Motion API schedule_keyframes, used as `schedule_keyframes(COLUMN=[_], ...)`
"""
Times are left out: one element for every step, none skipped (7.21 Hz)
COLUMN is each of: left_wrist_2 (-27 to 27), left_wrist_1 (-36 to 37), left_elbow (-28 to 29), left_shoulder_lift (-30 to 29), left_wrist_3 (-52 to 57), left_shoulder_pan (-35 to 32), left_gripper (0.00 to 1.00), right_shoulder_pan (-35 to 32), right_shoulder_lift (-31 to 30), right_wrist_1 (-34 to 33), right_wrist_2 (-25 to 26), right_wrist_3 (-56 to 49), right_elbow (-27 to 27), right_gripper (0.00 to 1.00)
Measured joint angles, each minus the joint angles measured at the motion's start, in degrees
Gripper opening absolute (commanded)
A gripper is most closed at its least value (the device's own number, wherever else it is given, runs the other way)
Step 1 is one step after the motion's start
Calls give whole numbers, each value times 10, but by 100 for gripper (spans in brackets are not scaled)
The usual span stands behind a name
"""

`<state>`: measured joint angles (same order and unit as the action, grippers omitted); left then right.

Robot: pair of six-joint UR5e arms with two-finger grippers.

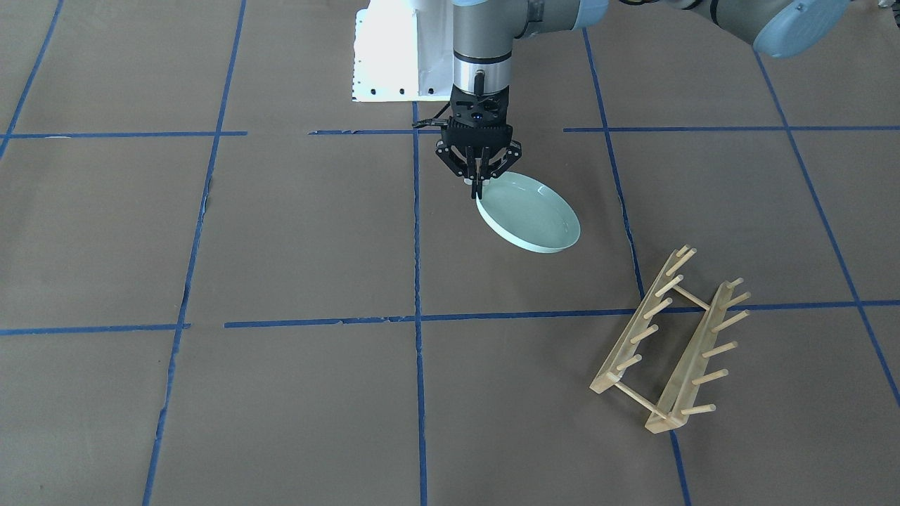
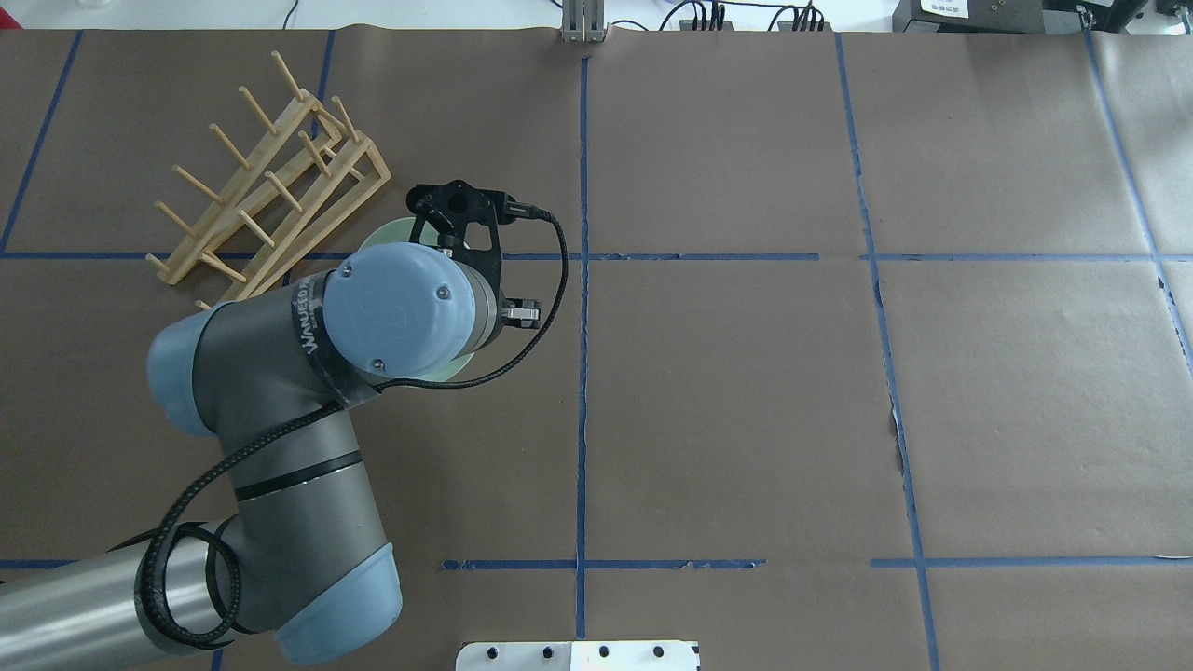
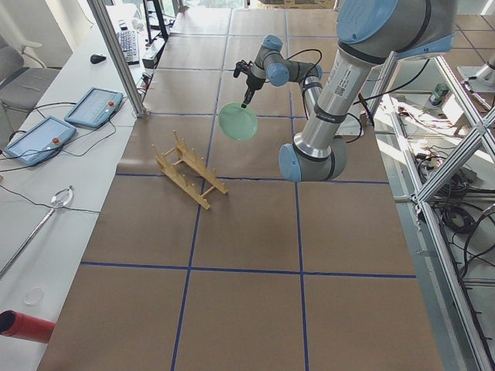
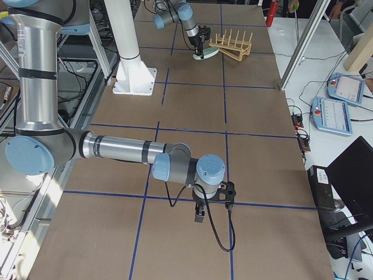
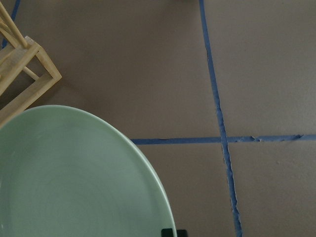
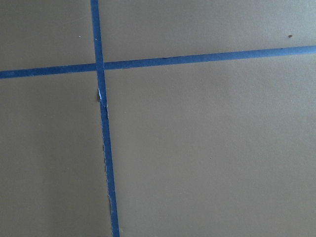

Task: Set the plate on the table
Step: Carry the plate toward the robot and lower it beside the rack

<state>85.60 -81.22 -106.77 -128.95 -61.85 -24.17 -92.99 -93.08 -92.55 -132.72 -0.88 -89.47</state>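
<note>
So, table (image 1: 281, 232): brown paper crossed by blue tape lines into big squares; it carries the rack, and both arms reach over it.
Left arm (image 2: 280, 447): comes in from the overhead view's lower left and bends toward the rack, its wrist pointing down over the plate.
Right arm (image 4: 116, 149): stretched low and long over a far part of the table, well apart from the plate and rack.
Rack (image 1: 668, 344): wooden frame of two rails with pegs, standing on the paper astride a tape line, nothing in it.
Plate (image 1: 531, 214): pale mint green, tilted, its high edge pinched and its low edge toward the rack; near the rack but apart from it. Whether the low edge touches the paper cannot be told.
Left gripper (image 1: 478, 188): pointing down, fingers closed tight on the plate's rim at the edge farthest from the rack.
Right gripper (image 4: 199, 217): hangs close over the paper beside a tape crossing; its wrist view shows only paper and tape, so whether it is clenched or released cannot be told.
</note>
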Motion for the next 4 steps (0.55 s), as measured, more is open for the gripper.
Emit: schedule_keyframes(left_wrist_2=[0, -1, -3, -5], left_wrist_1=[12, 20, 25, 27], left_elbow=[11, 20, 28, 40], left_shoulder_lift=[-1, 0, 1, 2], left_wrist_3=[27, 51, 68, 77], left_shoulder_pan=[10, 18, 27, 36], left_gripper=[0, 0, 0, 0], right_shoulder_pan=[0, 0, 0, 0], right_shoulder_lift=[0, 0, 0, 0], right_wrist_1=[0, 0, 0, 0], right_wrist_2=[0, 0, 0, 0], right_wrist_3=[0, 0, 0, 0], right_elbow=[0, 0, 0, 0], right_gripper=[100, 100, 100, 100])
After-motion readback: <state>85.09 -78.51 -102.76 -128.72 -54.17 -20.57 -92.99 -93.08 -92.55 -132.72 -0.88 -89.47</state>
